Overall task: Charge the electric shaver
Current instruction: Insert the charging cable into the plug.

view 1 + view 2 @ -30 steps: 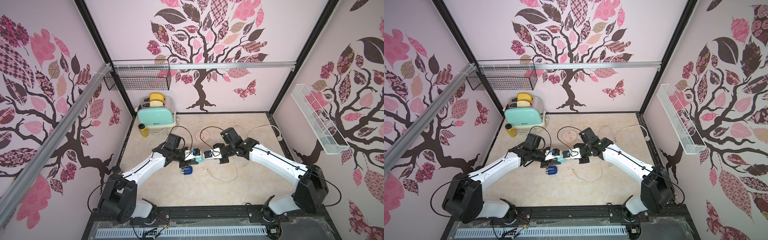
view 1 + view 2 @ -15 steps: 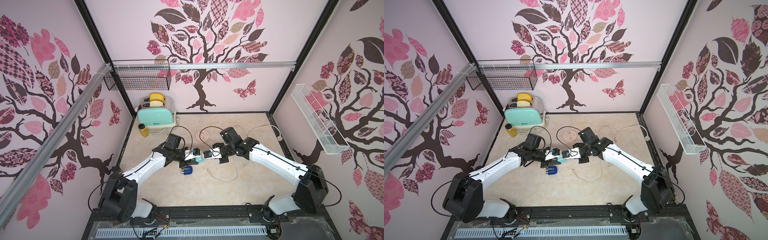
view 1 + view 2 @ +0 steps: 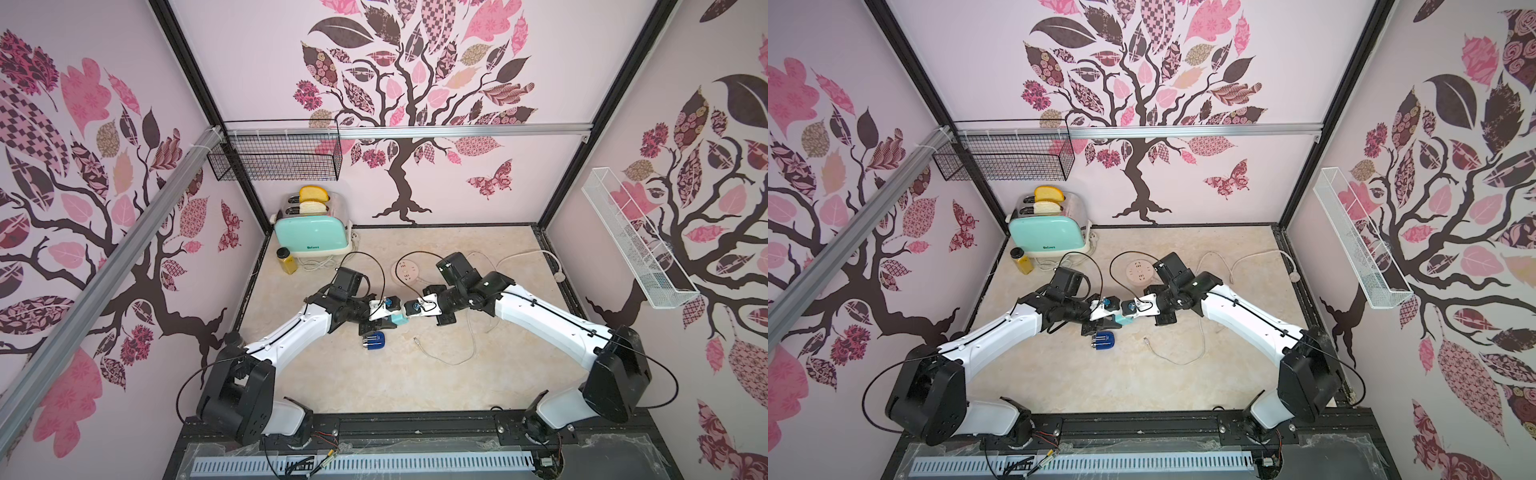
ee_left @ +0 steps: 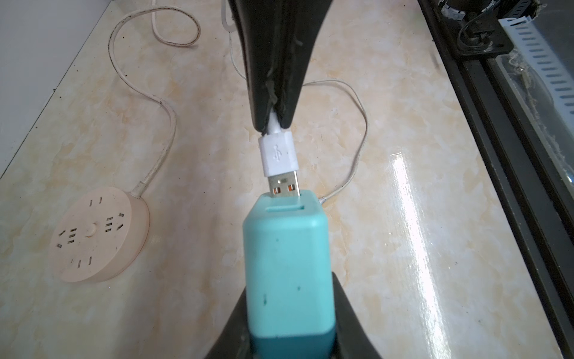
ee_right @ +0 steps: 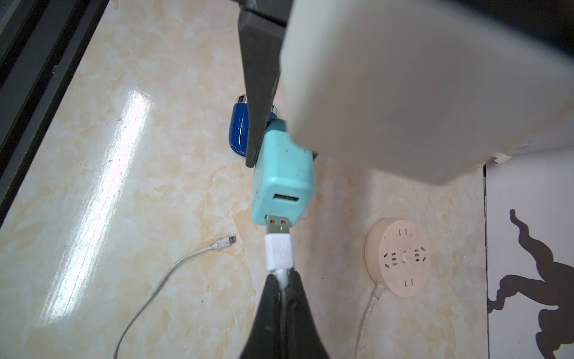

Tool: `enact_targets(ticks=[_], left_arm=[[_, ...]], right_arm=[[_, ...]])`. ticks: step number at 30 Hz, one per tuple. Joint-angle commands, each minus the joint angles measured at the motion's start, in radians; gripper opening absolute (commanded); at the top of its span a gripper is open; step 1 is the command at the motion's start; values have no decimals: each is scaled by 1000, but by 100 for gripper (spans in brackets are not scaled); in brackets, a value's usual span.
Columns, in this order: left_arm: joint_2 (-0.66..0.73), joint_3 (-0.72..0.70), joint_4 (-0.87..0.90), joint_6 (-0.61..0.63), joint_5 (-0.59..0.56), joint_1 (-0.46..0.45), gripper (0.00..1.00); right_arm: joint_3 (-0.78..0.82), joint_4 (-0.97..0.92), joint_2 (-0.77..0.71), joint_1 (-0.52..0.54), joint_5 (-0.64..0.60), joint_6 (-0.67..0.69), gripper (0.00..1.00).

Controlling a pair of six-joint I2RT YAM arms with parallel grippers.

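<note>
Left fingers (image 4: 343,314) clamp teal adapter (image 4: 289,264), right fingers (image 5: 264,317) pinch USB-logo plug (image 4: 278,154) at its port face; shaver (image 3: 376,340) lies on worktop (image 3: 415,382) just beside adapter, long axis sideways, silver head toward left arm's side.

Set against the earlier top views, the right gripper has shifted slightly left, toward the adapter. The right gripper (image 5: 281,275), pinched behind the white USB plug (image 4: 278,152), and the left gripper (image 4: 289,279), clamped on the teal adapter (image 4: 287,242), meet at nearly the same spot. The closing between plug and adapter is small.
</note>
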State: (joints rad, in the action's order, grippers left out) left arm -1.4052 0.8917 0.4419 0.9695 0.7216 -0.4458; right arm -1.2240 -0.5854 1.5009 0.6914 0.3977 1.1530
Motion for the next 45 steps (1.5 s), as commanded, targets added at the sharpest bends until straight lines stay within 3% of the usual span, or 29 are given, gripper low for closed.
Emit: enact_targets(ticks=[1, 17, 27, 34, 41, 45], left_arm=[[6, 17, -29, 0, 64, -11, 0], [50, -1, -148, -70, 127, -20, 0], [51, -4, -171, -78, 147, -42, 0], [61, 13, -117, -51, 154, -57, 0], [48, 5, -132, -58, 125, -66, 0], [36, 0, -89, -13, 54, -52, 0]], right_arm=[[-15, 32, 5, 14, -10, 22, 0], [108, 237, -43, 15, 164, -34, 0], [130, 285, -47, 16, 193, -29, 0], [190, 346, -65, 9, 135, 42, 0], [199, 401, -79, 13, 160, -22, 0], [228, 379, -129, -15, 91, -129, 34]])
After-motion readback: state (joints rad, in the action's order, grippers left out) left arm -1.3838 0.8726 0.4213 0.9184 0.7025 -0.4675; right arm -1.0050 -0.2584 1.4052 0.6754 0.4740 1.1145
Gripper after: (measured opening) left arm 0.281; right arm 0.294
